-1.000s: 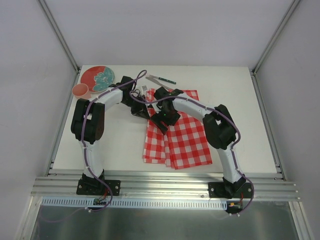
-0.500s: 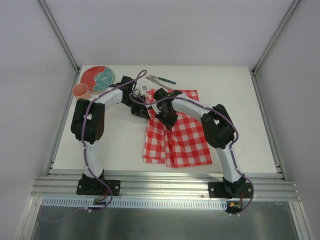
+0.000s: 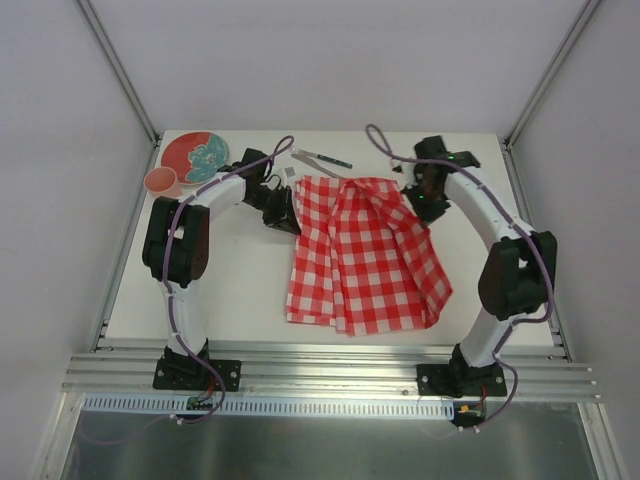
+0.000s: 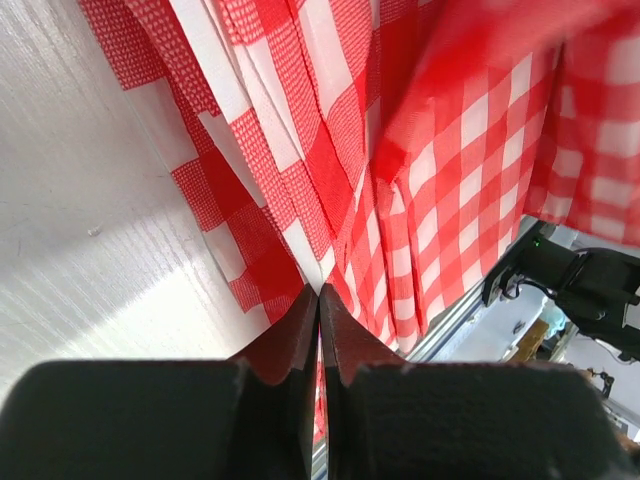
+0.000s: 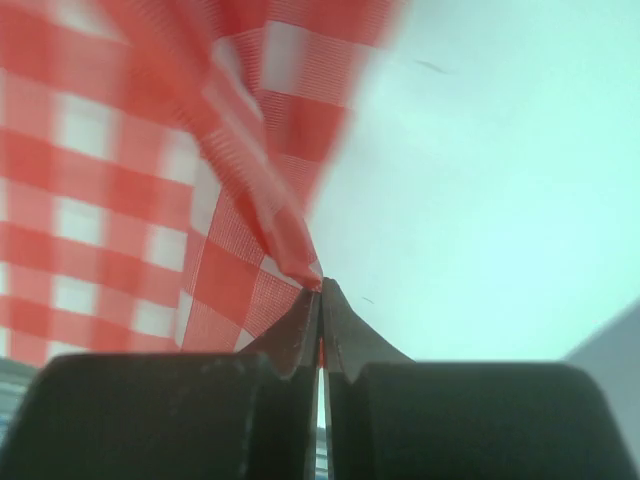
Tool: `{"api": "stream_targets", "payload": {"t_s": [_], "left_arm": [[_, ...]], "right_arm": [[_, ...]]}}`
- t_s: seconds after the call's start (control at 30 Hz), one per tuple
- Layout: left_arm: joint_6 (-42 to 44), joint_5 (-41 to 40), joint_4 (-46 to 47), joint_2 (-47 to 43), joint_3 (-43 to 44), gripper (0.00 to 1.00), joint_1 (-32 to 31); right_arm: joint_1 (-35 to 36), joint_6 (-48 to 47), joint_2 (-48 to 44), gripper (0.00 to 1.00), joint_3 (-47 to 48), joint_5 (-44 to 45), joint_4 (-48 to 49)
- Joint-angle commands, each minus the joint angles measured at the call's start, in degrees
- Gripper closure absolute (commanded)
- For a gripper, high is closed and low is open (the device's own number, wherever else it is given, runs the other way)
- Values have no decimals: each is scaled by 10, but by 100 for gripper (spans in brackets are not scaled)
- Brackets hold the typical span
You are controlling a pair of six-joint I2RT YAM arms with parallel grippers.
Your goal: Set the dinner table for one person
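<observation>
A red-and-white checked cloth (image 3: pixel 365 255) lies partly spread, still creased, on the off-white dinner table (image 3: pixel 240 290). Partway along the cloth's left side my left gripper (image 3: pixel 289 207) is shut on its edge; the left wrist view shows the closed gripper (image 4: pixel 320 290) pinching folded cloth (image 4: pixel 450 150) above the tabletop (image 4: pixel 90 200). My right gripper (image 3: pixel 409 196) holds part of the cloth, pulled out to the right. In the right wrist view the gripper (image 5: pixel 320 285) is shut on a bunched tip of the cloth (image 5: pixel 120 200), blurred, over the table (image 5: pixel 480 180).
A red and teal plate (image 3: pixel 195 157) and a pink cup (image 3: pixel 162 181) sit at the far left corner. Cutlery with a dark handle (image 3: pixel 322 159) lies just beyond the cloth. An aluminium rail (image 3: pixel 330 362) runs along the near edge, and frame posts stand at the far corners.
My right gripper closed on the cloth near the middle, then swung far to the right, drawing the cloth's right part open. The left gripper stayed in place, shut.
</observation>
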Motion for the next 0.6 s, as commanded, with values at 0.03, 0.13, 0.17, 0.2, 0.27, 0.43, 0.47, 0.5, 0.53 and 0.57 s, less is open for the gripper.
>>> {"api": "stream_targets", "payload": {"t_s": [0.03,0.13,0.17,0.2,0.27,0.43,0.47,0.5,0.53,0.57], "left_arm": [[2,8,-2,10,16,100,1],[3,7,-2,13,17,100,-1],[4,8,-2,14,19,100,-2],[4,8,-1,15,19,100,-3],[4,7,-2,16,24,100,-5],[5,4,-2,12,27,100,-7],[6,3,-2,12,27,100,-6],[6,3,-3,11,26,100,-6],[7,2,-3,11,24,100,-7],[7,2,-3,11,24,100,-6]], "right_arm": [[-132,-24,-46,99,-50,36,-45],[-186,-31,-39,93,-103,48,-28],[-191,-34,-26,84,-120,57,-22],[-191,-37,-19,80,-132,77,-22],[-206,-38,-16,78,-157,98,-10],[-193,-25,-87,29,-72,79,-9],[-180,-31,-101,21,-37,76,1],[-165,-36,-129,20,-26,76,11],[-127,-43,-144,20,-18,73,22],[-104,-51,-158,18,-13,80,55]]}}
